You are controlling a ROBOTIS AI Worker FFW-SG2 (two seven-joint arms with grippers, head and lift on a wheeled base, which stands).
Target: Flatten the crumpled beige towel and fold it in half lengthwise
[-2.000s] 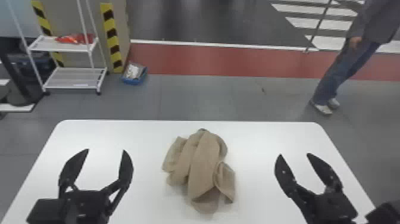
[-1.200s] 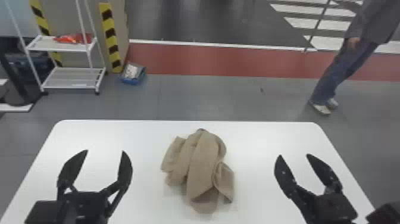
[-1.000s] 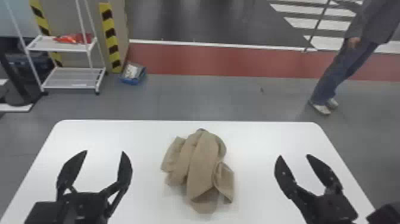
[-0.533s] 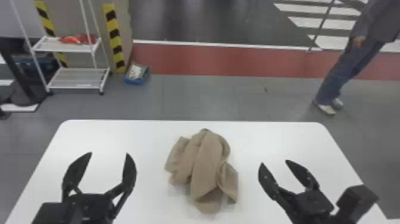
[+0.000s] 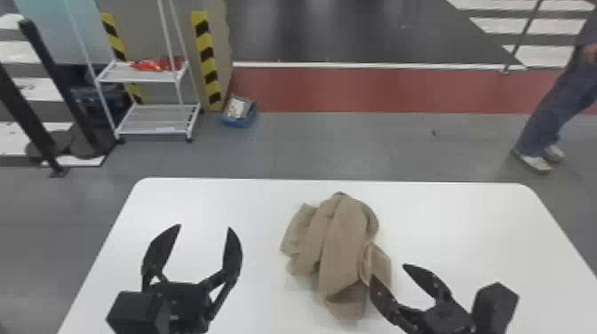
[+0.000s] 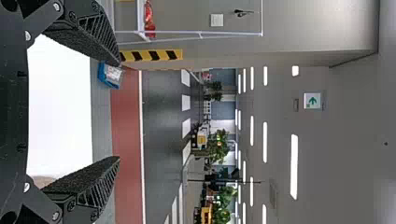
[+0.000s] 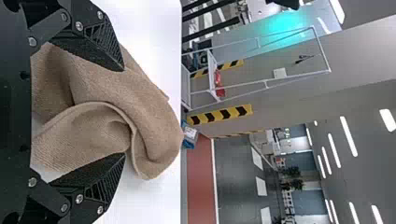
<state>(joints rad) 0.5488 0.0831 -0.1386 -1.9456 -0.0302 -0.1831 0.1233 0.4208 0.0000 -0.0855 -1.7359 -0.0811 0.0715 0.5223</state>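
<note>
The crumpled beige towel (image 5: 342,248) lies in a loose bunched heap near the middle of the white table. My right gripper (image 5: 387,272) is at the towel's near right corner, open, its left finger overlapping the towel's edge in the head view. In the right wrist view the towel (image 7: 112,109) spreads behind and between the fingers of the right gripper (image 7: 124,112); whether they touch it I cannot tell. Well to the towel's left, my left gripper (image 5: 204,226) stands open with nothing between its fingers. The left wrist view shows that open left gripper (image 6: 119,110) with the table's edge, the floor and the hallway behind it.
The white table (image 5: 213,200) has rounded far corners, with bare surface around the towel. Beyond it on the floor stand a white wire shelf (image 5: 155,120) and a blue bin (image 5: 240,112), away from both arms.
My right gripper has moved left, from the table's right side to the towel's near right corner. The left gripper and the towel hold the same places on the table.
</note>
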